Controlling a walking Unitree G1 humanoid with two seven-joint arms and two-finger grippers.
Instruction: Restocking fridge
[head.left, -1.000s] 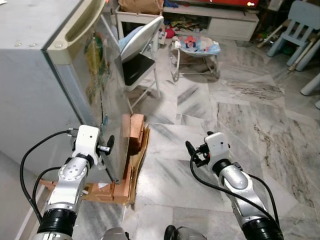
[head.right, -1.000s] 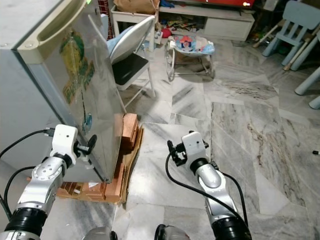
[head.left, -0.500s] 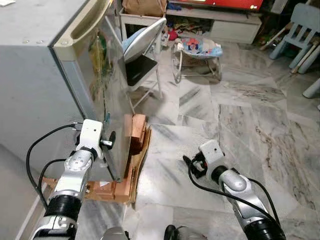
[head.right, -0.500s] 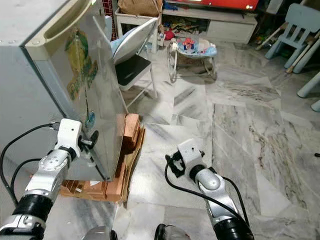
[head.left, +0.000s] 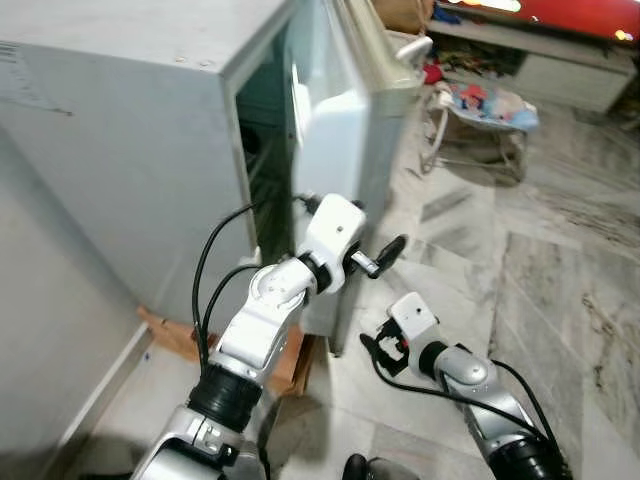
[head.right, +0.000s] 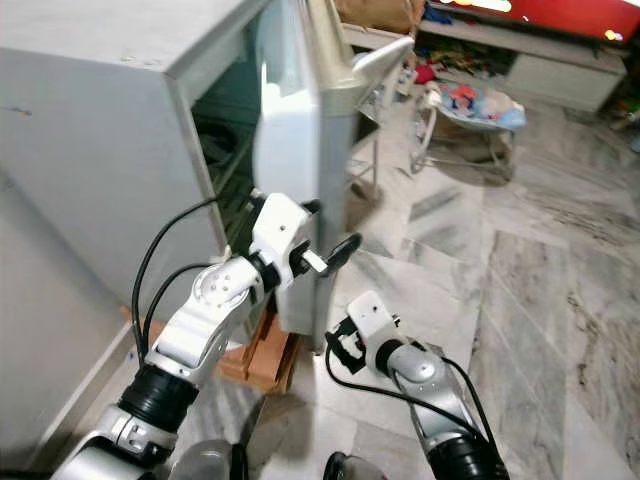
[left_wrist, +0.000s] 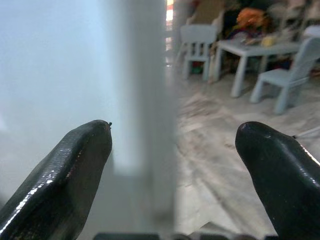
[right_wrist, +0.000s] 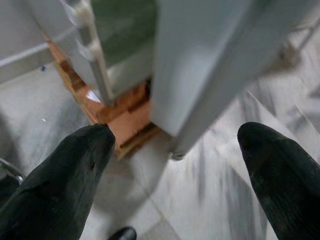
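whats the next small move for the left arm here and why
Probably swing the fridge door wider with the left gripper. Its open fingers straddle the door's edge, and the door stands only partly open, leaving a narrow gap onto the dark shelves. The right gripper hangs low over the floor, open.

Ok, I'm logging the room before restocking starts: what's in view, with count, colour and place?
Fridge: one, grey-white, ahead on the left.
Fridge door: one, white, swung partly open.
Wooden blocks: several, orange-brown, under the fridge.
Baby bouncer: one, colourful, on the floor behind.
Floor: grey marble.
Small table: one, pale, with pale chairs around it.
Left gripper: black, open, at the door's edge.
Right gripper: black, open, low by the door's bottom.
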